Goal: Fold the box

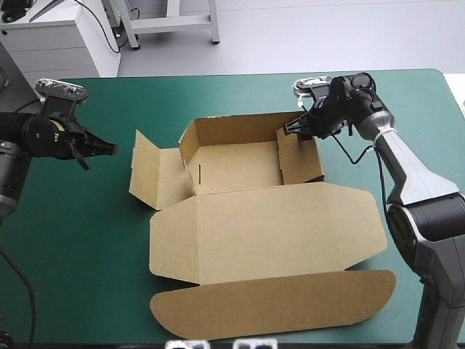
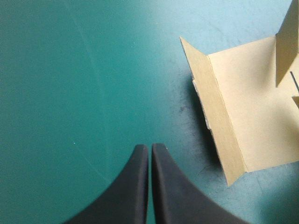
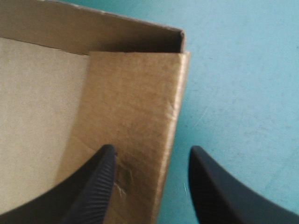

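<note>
Where the box lies: the box (image 1: pixel 254 218) sits mid-tabletop, with its raised tray (image 1: pixel 236 166) toward the far edge and its flat lid (image 1: pixel 269 229) stretching toward the near edge.
Material: plain brown board, matte and slightly fibrous, with sharp scored creases and a few scuffs on the wall nearest the right claw.
Shape: the far wall stands upright. The left wall (image 1: pixel 190 163) is also up and has a thin dark slit cut in the floor beside it. The right wall (image 1: pixel 299 156) is a doubled panel folded down into the tray.
Lid: a broad panel with angled corners, ending in a long tuck flap (image 1: pixel 272 305) with rounded ends that lies flat by the near edge.
Side flap: a loose panel (image 1: pixel 149 171) spreads out from the tray's left side, with its outer end tilted up off the cover.
Tray contents: only its own bare brown floor shows, from wall to wall.
Right claw: the right claw (image 3: pixel 152 151) is spread and straddles the top edge of the right wall. One ribbed black finger is over the inner face and the other is outside, over the cover. I cannot tell whether they touch the wall.
Left claw: the left claw (image 2: pixel 149 147) has its smooth black fingers pressed together, leaving only a hairline slit. It points toward the side flap from the left and stays clear of it.
Tabletop: the teal-green cover (image 1: pixel 87 240) is smooth and faintly scratched.
</note>
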